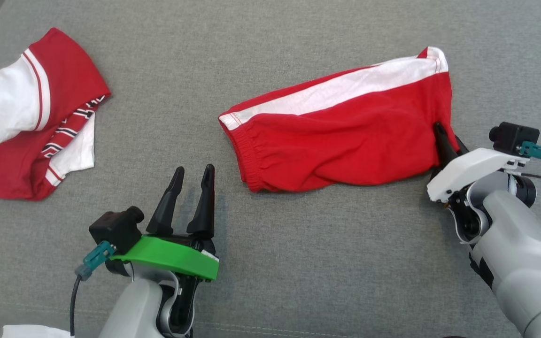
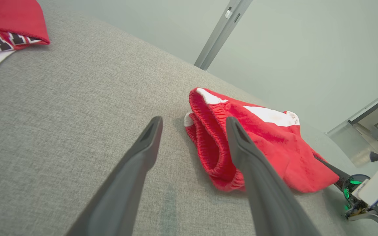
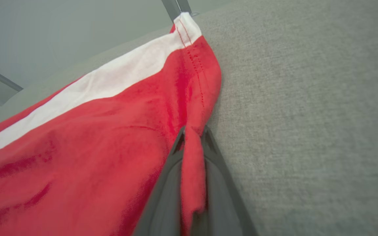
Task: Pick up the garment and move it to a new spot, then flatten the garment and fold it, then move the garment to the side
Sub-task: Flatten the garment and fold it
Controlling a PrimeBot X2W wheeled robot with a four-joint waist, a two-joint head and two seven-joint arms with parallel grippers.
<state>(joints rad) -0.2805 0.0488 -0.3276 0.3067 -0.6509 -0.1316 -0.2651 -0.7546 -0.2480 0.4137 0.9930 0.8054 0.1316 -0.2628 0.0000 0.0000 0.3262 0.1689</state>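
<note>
The shorts (image 1: 345, 136) lie on the worktop (image 1: 298, 263), right of centre, with the waistband end toward your left. A second garment (image 1: 26, 117) lies at the far left edge, well apart from them. Your left gripper (image 1: 194, 171) sits nearer to you, between the two garments and closer to the shorts, its fingers (image 1: 204, 197) apart and clear of the cloth. Your right gripper (image 1: 444, 136) is at the shorts' right end, fingers pinched together on a fold of that edge.
</note>
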